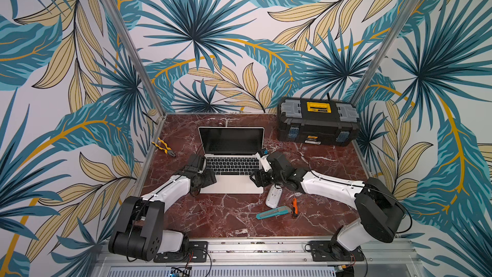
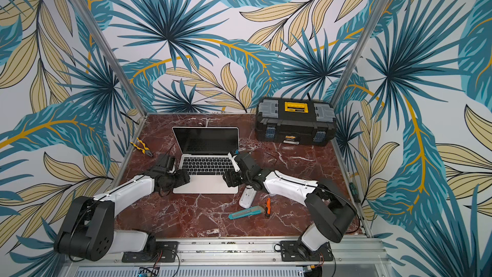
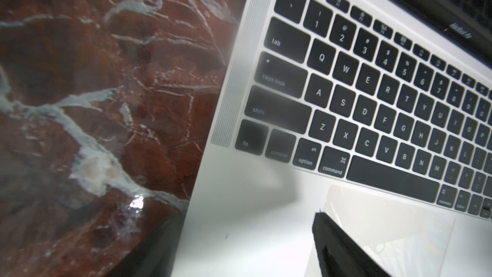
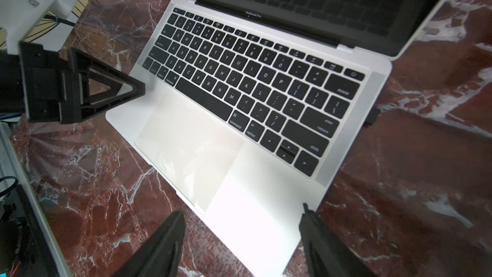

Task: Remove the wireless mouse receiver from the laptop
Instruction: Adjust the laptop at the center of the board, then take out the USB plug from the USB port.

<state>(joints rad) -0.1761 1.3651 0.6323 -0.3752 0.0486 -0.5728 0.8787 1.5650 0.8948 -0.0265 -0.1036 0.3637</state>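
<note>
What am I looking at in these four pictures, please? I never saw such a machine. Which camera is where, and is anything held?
You see two robot arms, each ending in a two-finger gripper. Two pictures look down from above, side by side, on the whole scene; two come from cameras on the arms' wrists. On the red marble table lie an open laptop, a toolbox, pliers, a white mouse, a teal cutter and an orange screwdriver. A small black receiver sticks out of the laptop's right side. The left gripper and the right gripper are open near the laptop's front corners; neither holds anything.
</note>
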